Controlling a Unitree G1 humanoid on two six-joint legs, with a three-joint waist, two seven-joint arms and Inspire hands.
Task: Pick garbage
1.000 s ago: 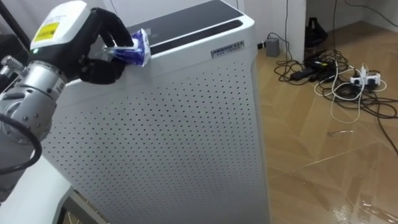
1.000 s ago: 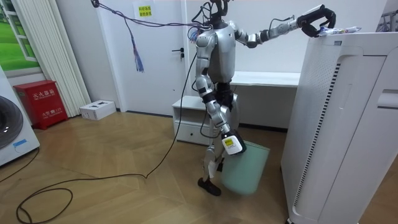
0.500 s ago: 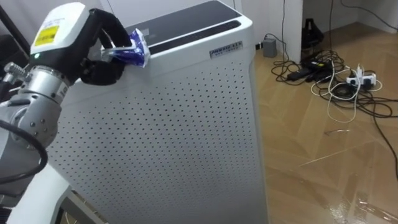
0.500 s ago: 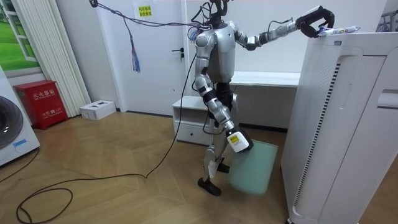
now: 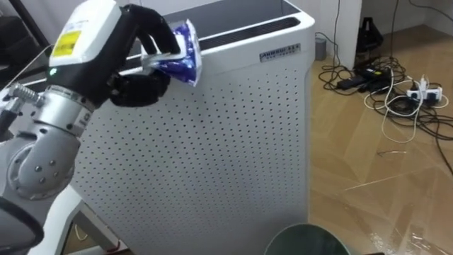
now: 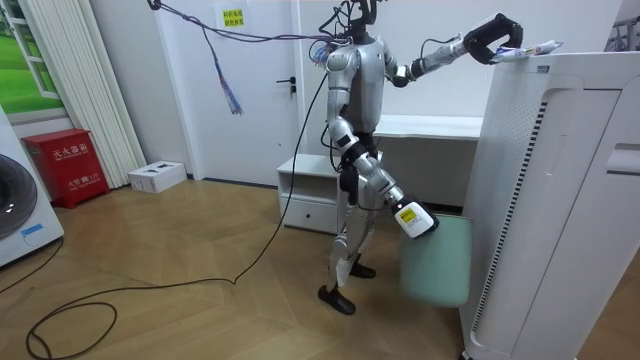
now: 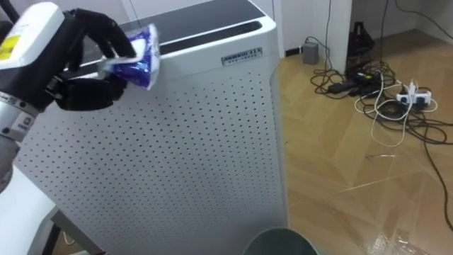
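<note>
Left hand is up at the top left edge of the tall white air purifier, fingers curled over and thumb underneath, pinching a crinkly blue-and-white wrapper. The wrapper's right at the top edge, and I can't tell if it's fully clear of the lid. My right hand is down low at the green bin, near the purifier's front; can't tell how its fingers sit. How I'd play this: that film looks slippery, so pinch firmly and lift straight up before swinging. Then carry it down to the bin's mouth, near and to the right, and only let go once it's well inside the rim.
</note>
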